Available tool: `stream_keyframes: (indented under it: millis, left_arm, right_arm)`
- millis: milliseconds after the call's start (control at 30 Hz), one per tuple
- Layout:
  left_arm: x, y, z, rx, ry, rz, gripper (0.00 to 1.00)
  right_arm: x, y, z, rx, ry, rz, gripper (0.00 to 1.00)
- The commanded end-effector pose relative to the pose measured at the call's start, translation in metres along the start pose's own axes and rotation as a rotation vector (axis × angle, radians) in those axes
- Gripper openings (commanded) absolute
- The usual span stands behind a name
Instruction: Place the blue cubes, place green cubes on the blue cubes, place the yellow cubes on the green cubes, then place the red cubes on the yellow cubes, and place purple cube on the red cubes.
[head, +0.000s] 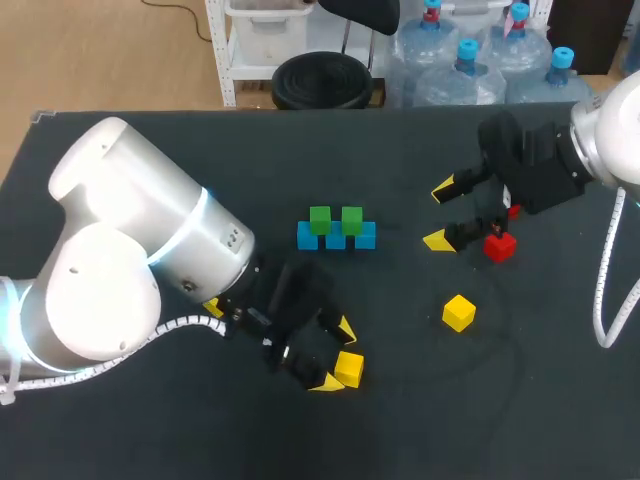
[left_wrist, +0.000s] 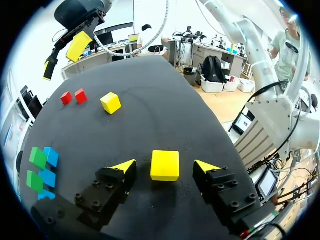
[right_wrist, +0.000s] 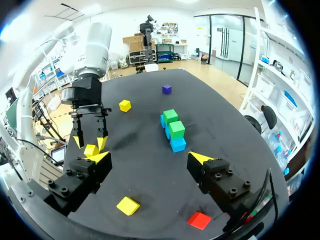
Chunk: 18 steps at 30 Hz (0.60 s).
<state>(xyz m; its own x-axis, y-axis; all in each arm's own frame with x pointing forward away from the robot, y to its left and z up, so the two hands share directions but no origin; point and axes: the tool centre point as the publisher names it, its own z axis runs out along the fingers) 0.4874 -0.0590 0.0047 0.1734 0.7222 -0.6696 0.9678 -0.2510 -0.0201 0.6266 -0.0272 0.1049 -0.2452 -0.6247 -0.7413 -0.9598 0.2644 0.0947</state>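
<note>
Since yellow cube (head: 349, 367) at stack's (head: 336, 232) 6 o'clock looks light, rigid, left end effector (left_wrist: 165, 166), spread around it, should pinch flat faces.

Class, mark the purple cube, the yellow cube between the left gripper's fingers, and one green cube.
purple cube (right_wrist: 167, 89), right wrist view, its middle.
yellow cube (left_wrist: 165, 165), left wrist view, top face.
green cube (head: 320, 218), head view, top face.

No text, label or number is legible on anything.
</note>
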Motion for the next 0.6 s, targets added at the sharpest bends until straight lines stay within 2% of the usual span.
stream_keyframes:
  millis: [33,133,200,267,333,400,467,600]
  left_arm:
    - [-0.0004,0.0034,0.0037,0.005,0.002,-0.004,0.70]
    - [-0.0009,0.0031,0.0056,0.008,-0.003,-0.010,0.70]
    - [-0.0010,0.0030,0.0066,0.009,-0.006,-0.014,0.67]
    - [-0.0011,0.0031,0.0074,0.009,-0.008,-0.017,0.57]
    - [-0.0010,0.0033,0.0080,0.009,-0.009,-0.022,0.40]
    - [-0.0008,0.0038,0.0082,0.007,-0.008,-0.025,0.27]
    - [-0.0001,0.0047,0.0078,0.004,-0.009,-0.032,0.00]
    - [-0.0001,0.0059,0.0034,-0.012,-0.008,-0.040,0.00]
  right_arm:
    - [0.0004,-0.0002,0.0003,-0.001,-0.002,-0.001,1.00]
    - [0.0004,-0.0002,0.0003,-0.001,-0.002,-0.001,1.00]
    - [0.0004,-0.0002,0.0003,-0.001,-0.002,-0.001,1.00]
    - [0.0004,-0.0002,0.0003,-0.001,-0.002,-0.001,1.00]
    - [0.0004,-0.0002,0.0003,-0.001,-0.002,-0.001,1.00]
    - [0.0004,-0.0002,0.0003,-0.001,-0.002,-0.001,1.00]
    - [0.0004,-0.0002,0.0003,-0.001,-0.002,-0.001,1.00]
    - [0.0004,-0.0002,0.0003,-0.001,-0.002,-0.001,1.00]
